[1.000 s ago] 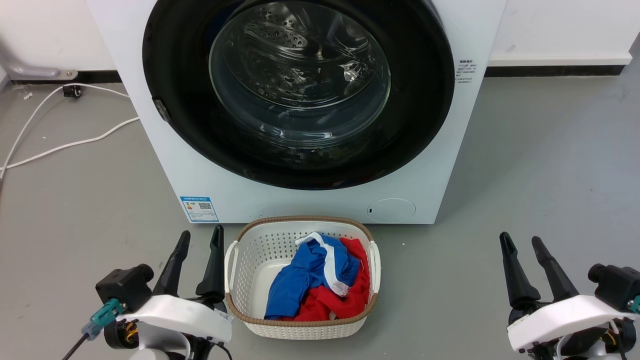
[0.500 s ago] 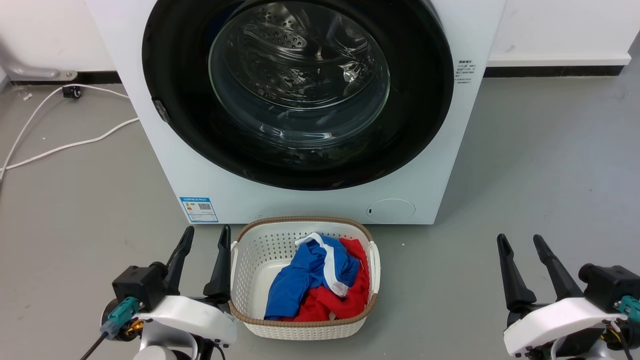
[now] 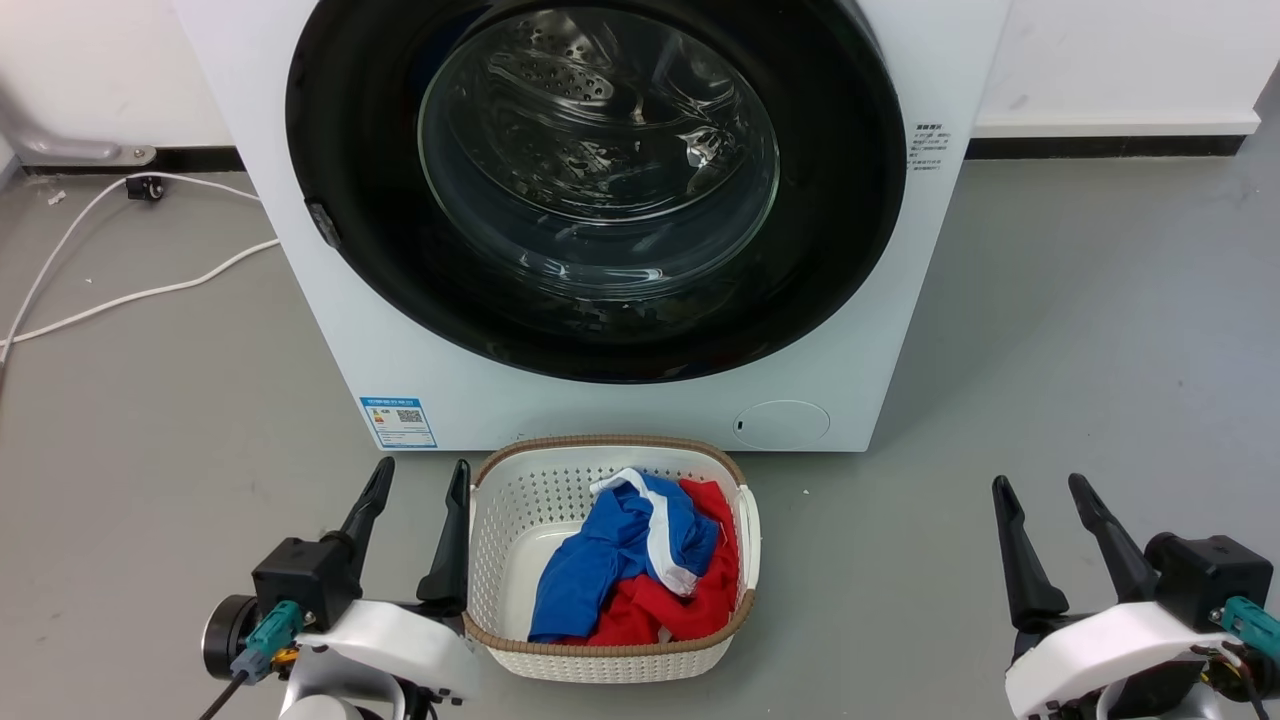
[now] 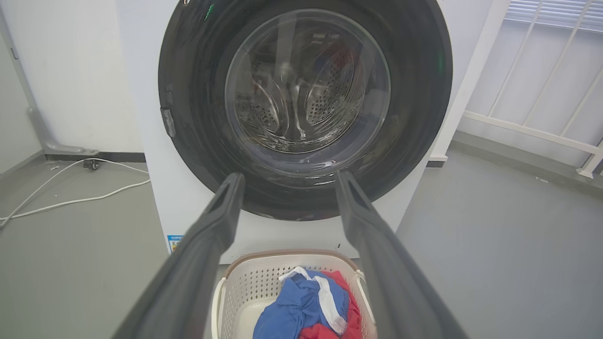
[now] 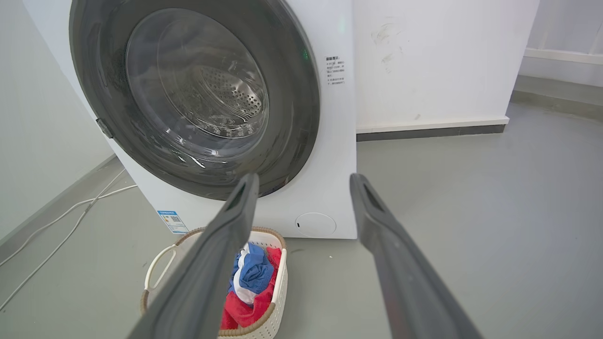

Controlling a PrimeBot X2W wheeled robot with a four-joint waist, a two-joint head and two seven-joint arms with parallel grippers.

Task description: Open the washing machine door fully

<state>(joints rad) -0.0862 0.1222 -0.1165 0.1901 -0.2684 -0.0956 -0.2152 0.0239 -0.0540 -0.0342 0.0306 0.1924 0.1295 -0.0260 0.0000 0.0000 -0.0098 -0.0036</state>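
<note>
The white washing machine (image 3: 420,330) stands ahead against the wall. Its round glossy black washing machine door (image 3: 830,250) lies flush against the front, with the steel drum visible through the glass bowl (image 3: 598,150). A small latch tab (image 3: 322,222) sits on the door's left rim. My left gripper (image 3: 421,470) is open low at the left, beside the basket and well short of the door. Low at the right, my right gripper (image 3: 1037,484) is also open over bare floor. The left wrist view faces the door (image 4: 198,70) between its fingers (image 4: 221,212). The right wrist view sees the door (image 5: 292,94) at an angle.
A white laundry basket (image 3: 510,490) with a brown woven rim holds blue, red and white clothes directly in front of the machine. White cables (image 3: 130,295) trail across the grey floor at left. A small round white flap (image 3: 781,424) is at the machine's lower right.
My left gripper has shifted right and slightly down, closer to the basket's left rim. The right gripper has barely moved. The door has not moved.
</note>
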